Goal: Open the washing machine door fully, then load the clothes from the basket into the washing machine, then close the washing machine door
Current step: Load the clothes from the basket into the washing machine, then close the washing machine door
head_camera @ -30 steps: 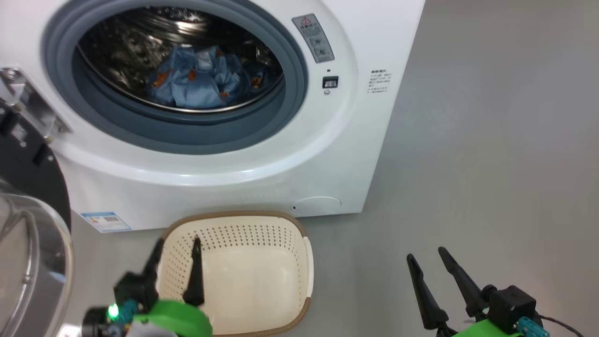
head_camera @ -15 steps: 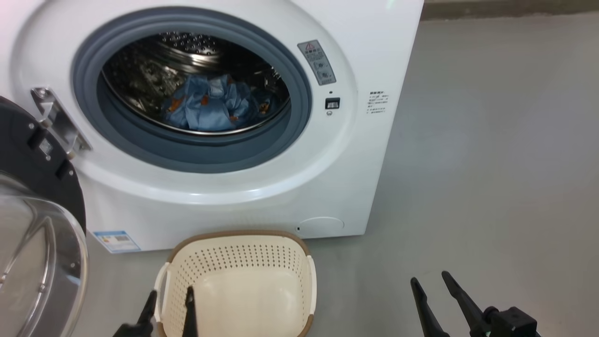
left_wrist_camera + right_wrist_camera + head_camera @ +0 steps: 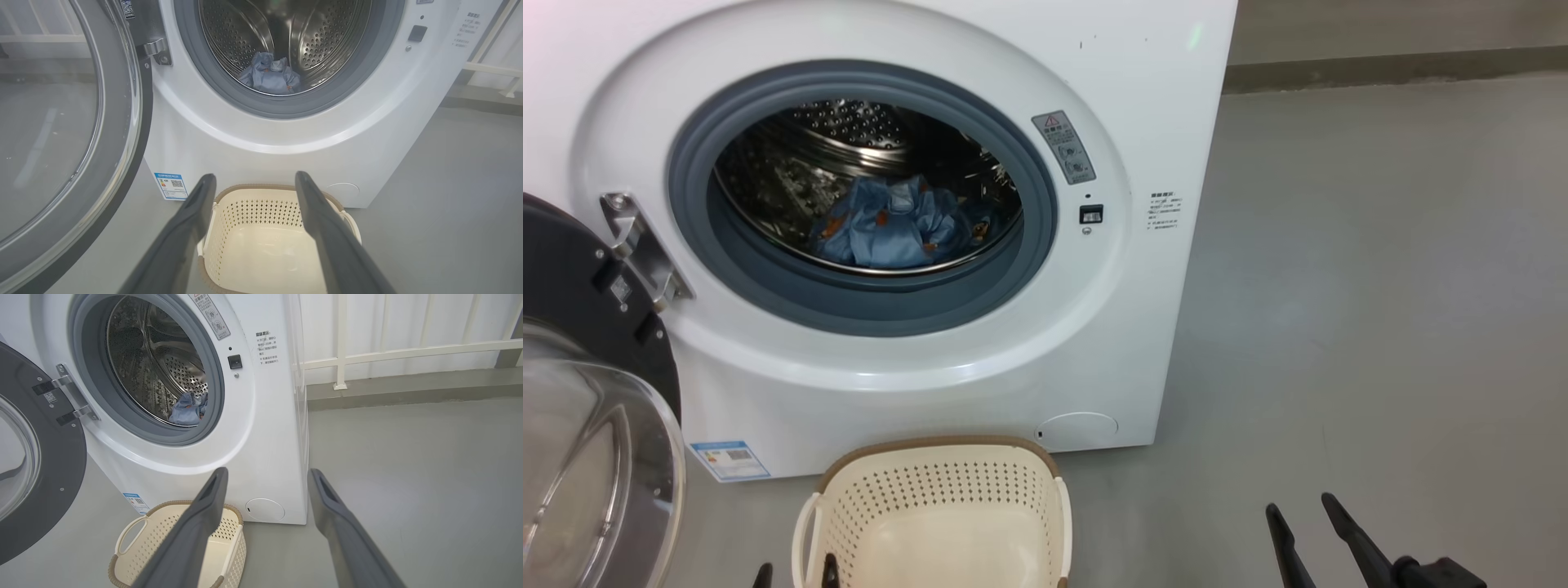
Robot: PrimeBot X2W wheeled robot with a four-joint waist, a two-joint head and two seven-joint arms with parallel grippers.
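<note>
Around the washing machine [image 3: 931, 384] spreads smooth grey floor [image 3: 1380, 286] — white railing [image 3: 408, 353] beyond it, basket [image 3: 935, 445] before it; left gripper [image 3: 255, 176] and right gripper [image 3: 267, 471] both gape, empty.

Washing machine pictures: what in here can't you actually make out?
- Head view: the washing machine door is cut off by the left edge.
- Head view: the basket loses its near end past the bottom edge.
- Head view: whatever lies under the blue clothes is hidden by the fabric and the grey gasket.
- Head view: print on the blue label is too small to read.
</note>
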